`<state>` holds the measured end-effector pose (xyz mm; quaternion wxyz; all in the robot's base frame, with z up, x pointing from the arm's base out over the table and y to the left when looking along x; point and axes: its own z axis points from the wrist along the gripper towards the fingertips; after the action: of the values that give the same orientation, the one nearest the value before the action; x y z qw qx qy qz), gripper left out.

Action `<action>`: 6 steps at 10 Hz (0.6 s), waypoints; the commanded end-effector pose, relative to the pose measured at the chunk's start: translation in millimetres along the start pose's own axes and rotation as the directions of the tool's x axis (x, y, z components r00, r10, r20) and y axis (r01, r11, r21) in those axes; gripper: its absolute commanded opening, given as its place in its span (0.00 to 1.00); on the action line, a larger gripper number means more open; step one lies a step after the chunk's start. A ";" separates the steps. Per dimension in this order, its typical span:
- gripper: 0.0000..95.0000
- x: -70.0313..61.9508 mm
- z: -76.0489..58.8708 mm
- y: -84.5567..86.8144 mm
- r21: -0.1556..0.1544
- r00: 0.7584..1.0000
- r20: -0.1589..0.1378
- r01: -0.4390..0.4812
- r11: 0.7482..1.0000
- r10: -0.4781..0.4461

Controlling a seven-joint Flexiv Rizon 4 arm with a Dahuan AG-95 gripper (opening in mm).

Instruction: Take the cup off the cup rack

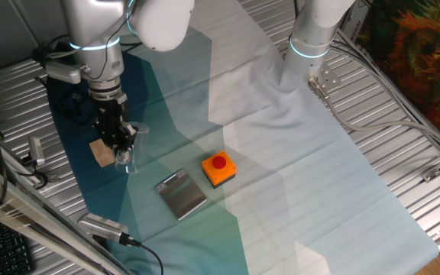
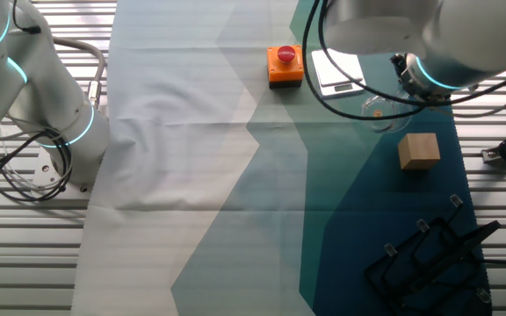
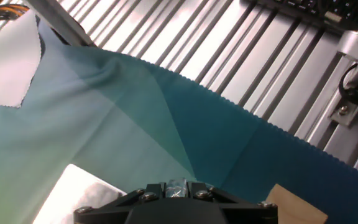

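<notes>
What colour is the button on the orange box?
Red button, clearest in one fixed view.

Orange box with red button (image 1: 218, 169) on the blue-green cloth (image 1: 304, 176). Grey metal plate (image 1: 180, 194) just beside it. Wooden block (image 2: 418, 151) farther along, apart from both.

Two high fixed cameras look down on the desk (image 1: 403, 153) from opposite sides; both show the orange box (image 1: 218, 169) and wooden block (image 2: 418, 150). The hand camera sits close above the cloth (image 3: 135, 106), looking past the gripper (image 3: 178, 188).
</notes>
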<state>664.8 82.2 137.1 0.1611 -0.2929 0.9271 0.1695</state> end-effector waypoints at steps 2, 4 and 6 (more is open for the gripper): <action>0.00 0.2 0.7 0.0 -0.004 1.000 0.027 -0.006 1.000 0.006; 0.00 0.2 1.0 -0.4 0.000 1.000 0.025 0.000 1.000 0.000; 0.00 0.3 1.6 -1.1 0.007 0.999 0.045 0.006 1.000 -0.006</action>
<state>666.5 81.7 134.6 0.1825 -0.2909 0.9233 0.1718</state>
